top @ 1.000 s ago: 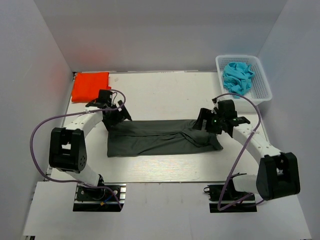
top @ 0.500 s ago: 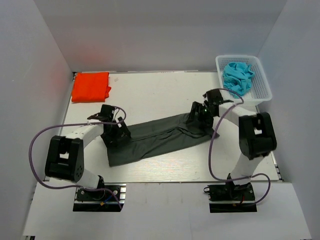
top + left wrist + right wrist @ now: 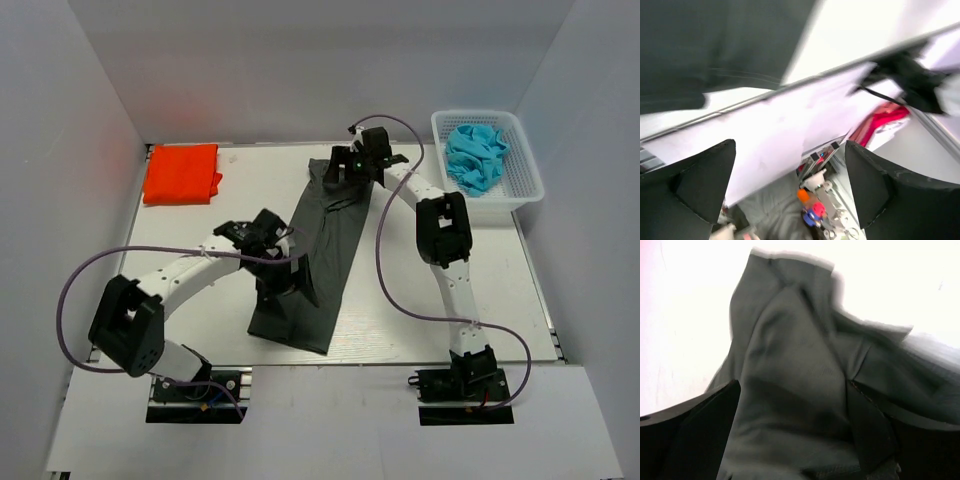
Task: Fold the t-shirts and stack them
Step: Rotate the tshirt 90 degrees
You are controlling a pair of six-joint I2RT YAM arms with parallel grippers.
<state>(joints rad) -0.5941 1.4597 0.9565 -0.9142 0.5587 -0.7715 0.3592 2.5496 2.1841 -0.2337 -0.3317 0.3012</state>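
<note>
Left hand [image 3: 290, 282] splayed wide at near end of charcoal t-shirt [image 3: 335, 225], right hand [image 3: 342, 170] same at far end; orange-red t-shirt [image 3: 180, 172] folded, far-left.

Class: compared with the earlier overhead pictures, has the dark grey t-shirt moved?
Yes. The dark grey t-shirt has swung from lying crosswise to running near-to-far; its right end has gone to the far side, level with the white basket.

Charcoal t-shirt [image 3: 328, 238] diagonal across table [image 3: 500, 285]

top: high, looking down | wrists: close — all share charcoal t-shirt [image 3: 330, 240]
</note>
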